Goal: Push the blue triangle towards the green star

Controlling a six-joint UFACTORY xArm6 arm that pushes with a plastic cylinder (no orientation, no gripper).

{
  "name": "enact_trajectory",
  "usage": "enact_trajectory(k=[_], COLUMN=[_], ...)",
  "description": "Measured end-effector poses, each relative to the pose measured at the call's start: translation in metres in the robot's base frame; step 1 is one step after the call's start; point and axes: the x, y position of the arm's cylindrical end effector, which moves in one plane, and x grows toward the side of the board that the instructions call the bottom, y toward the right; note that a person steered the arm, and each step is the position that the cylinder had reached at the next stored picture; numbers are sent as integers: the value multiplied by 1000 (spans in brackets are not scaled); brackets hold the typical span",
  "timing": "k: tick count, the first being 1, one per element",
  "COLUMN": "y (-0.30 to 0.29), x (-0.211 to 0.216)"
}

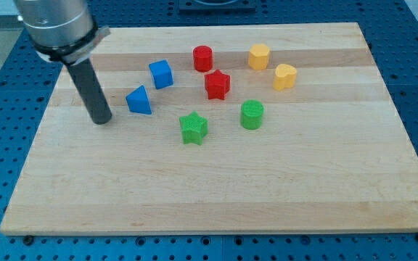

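Note:
The blue triangle [139, 101] lies on the wooden board [216, 188], left of centre. The green star [193, 128] lies below and to the right of it, a short gap apart. My tip [101, 119] rests on the board to the left of the blue triangle and slightly lower, a small gap away, not touching it. The dark rod rises from the tip towards the view's top left.
A blue cube [161, 74] sits above and right of the triangle. A red cylinder [203, 58] and a red star [217, 85] lie near the centre top. A green cylinder [252, 114] lies right of the green star. Two yellow blocks [259, 56] [285, 76] lie at upper right.

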Motion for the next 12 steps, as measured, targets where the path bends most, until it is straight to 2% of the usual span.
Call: enact_trajectory(k=[6, 7, 11, 12], y=[-4, 6, 114, 118], x=[-38, -38, -38, -38])
